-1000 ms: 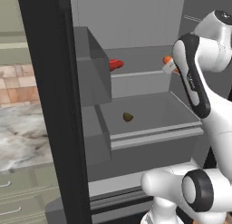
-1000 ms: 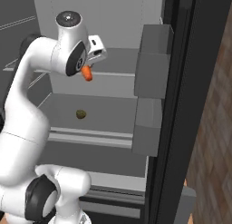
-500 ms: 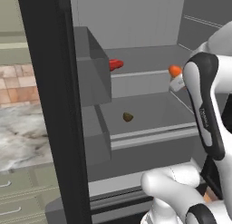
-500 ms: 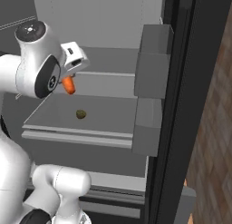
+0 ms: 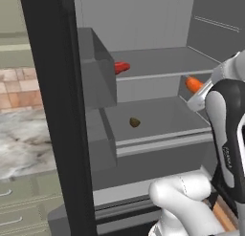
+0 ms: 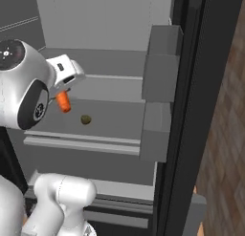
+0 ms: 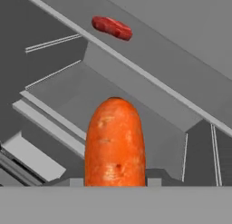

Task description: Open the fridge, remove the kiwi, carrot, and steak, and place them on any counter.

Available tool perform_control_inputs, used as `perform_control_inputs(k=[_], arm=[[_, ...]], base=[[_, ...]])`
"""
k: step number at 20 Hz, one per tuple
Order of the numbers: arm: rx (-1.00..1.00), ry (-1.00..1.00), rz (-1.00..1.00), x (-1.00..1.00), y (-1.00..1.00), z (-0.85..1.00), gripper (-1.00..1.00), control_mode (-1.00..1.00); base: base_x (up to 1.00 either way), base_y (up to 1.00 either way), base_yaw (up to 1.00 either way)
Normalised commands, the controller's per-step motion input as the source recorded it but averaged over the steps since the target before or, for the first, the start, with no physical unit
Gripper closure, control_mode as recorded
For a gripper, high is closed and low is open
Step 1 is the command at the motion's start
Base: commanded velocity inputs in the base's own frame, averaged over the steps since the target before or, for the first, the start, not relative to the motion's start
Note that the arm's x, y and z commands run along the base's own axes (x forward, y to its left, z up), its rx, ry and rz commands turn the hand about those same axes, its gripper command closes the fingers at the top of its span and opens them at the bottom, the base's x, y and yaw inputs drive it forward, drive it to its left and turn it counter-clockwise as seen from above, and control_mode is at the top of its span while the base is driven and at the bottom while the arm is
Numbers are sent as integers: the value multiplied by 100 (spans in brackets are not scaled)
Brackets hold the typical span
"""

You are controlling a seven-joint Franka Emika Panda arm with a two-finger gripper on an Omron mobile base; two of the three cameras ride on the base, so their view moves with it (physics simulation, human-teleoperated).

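Left base view: fridge [image 5: 143, 20] stands open, black door edge running down the left w/ grey bins on its inner side. Steak [image 5: 121, 67] lies on the upper shelf near the left bin; kiwi [image 5: 135, 122] sits alone mid lower shelf. Arm comes up from lower right, forearm roughly upright at the right edge, wrist bent toward the fridge interior. Carrot [image 5: 193, 84] pokes out past the hand, up in the air at about upper-shelf edge height, not touching any shelf. Marbled counter [image 5: 24, 139] shows left of the door, over green drawers. Right base view: big white/dark elbow joint at left, hand angled down and to the right; gripper [image 6: 63, 97] closed on the carrot [image 6: 63, 101], which hangs tilted, tip down, above the lower shelf and just left of the kiwi [image 6: 85, 119]. Door bins at right of the shelves. Hand view: carrot [image 7: 115, 143] stands up the middle of the frame, rounded end pointing away, base clamped betw. the finger tips at the bottom. Steak [image 7: 112, 27] further off on the shelf that slants across the top.
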Motion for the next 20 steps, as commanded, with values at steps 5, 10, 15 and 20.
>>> perform_control_inputs(k=[5, 10, 15, 20], arm=[[0, 0, 0, 0, 0, 0, 100, 100], [0, 0, 0, 0, 0, 0, 100, 100], [0, 0, 0, 0, 0, 0, 100, 100], [0, 0, 0, 0, 0, 0, 100, 100]], base=[[-100, 0, 0], [-100, 0, 0], [-100, 17, 2], [-83, 87, 3]])
